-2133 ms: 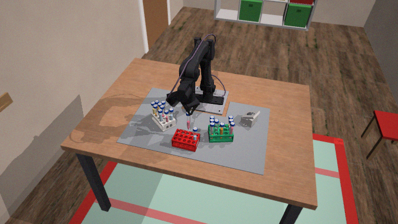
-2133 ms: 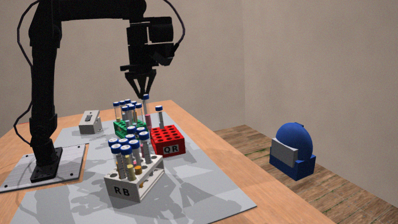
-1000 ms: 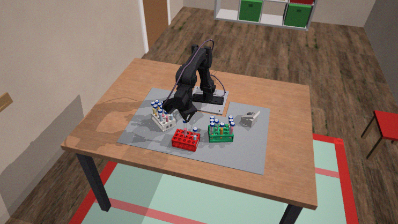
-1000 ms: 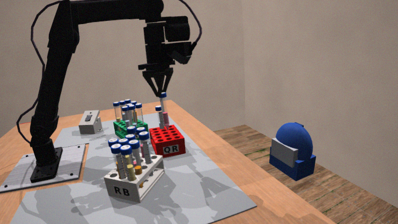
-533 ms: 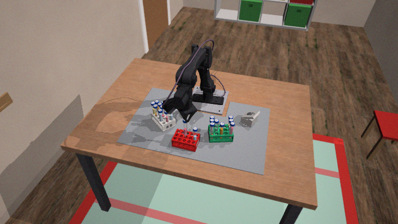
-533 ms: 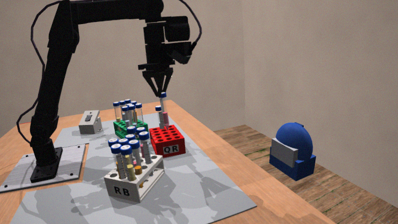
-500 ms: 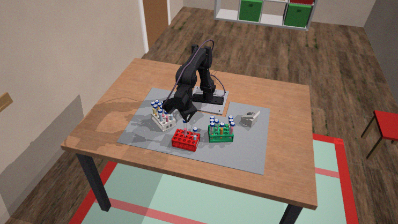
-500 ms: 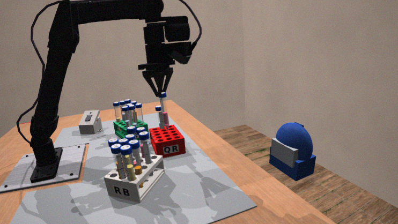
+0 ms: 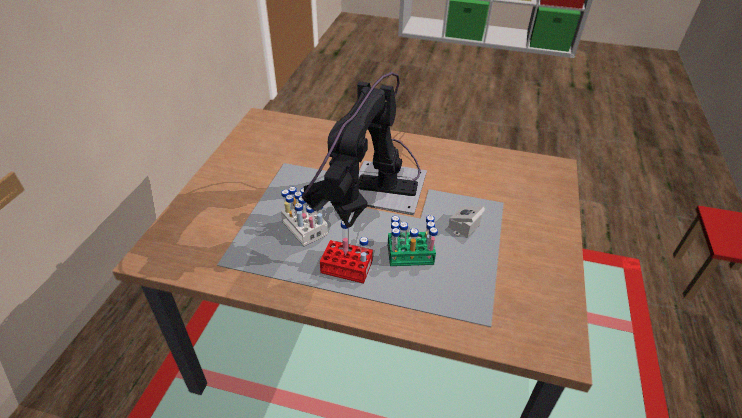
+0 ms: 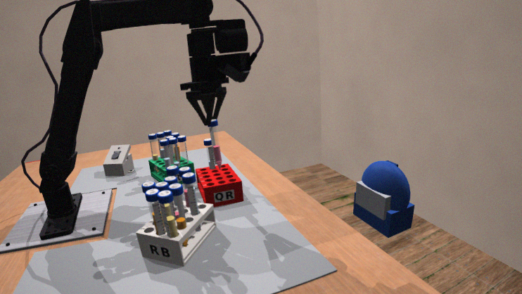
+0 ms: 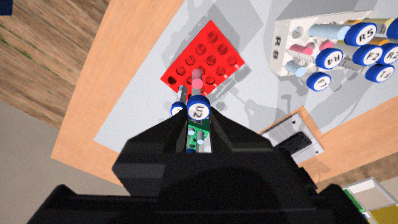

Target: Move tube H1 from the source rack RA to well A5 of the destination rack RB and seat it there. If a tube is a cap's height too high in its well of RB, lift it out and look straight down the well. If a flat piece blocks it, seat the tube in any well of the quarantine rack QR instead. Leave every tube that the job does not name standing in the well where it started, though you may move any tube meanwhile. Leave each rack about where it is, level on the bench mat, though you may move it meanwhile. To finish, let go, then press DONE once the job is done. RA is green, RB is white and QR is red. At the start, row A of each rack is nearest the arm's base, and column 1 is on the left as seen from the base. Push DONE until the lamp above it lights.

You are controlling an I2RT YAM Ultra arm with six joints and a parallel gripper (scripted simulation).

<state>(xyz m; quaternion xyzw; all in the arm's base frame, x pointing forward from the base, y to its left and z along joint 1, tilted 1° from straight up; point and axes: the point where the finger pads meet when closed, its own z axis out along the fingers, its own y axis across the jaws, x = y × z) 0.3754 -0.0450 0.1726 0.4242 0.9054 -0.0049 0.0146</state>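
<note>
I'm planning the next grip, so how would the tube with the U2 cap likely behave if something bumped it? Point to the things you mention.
The U2 tube (image 9: 345,241) (image 10: 215,140) (image 11: 198,107) would probably swing or slip, being long and gripped only near its cap. Its straight, clear wall looks stiff, so it likely wouldn't bend. Let go on the mat (image 9: 441,290) (image 10: 292,262) (image 11: 240,25), its round body would probably roll.

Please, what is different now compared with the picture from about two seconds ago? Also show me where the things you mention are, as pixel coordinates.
The gripper (image 9: 348,224) (image 10: 209,123) (image 11: 198,111) has moved outward from the base, carrying the pink-filled tube (image 9: 345,244) (image 10: 217,155) (image 11: 196,82) to above the red rack (image 9: 346,270) (image 10: 222,186) (image 11: 172,79). Nothing was let go. The three racks and the other tubes in view look unmoved.
</note>
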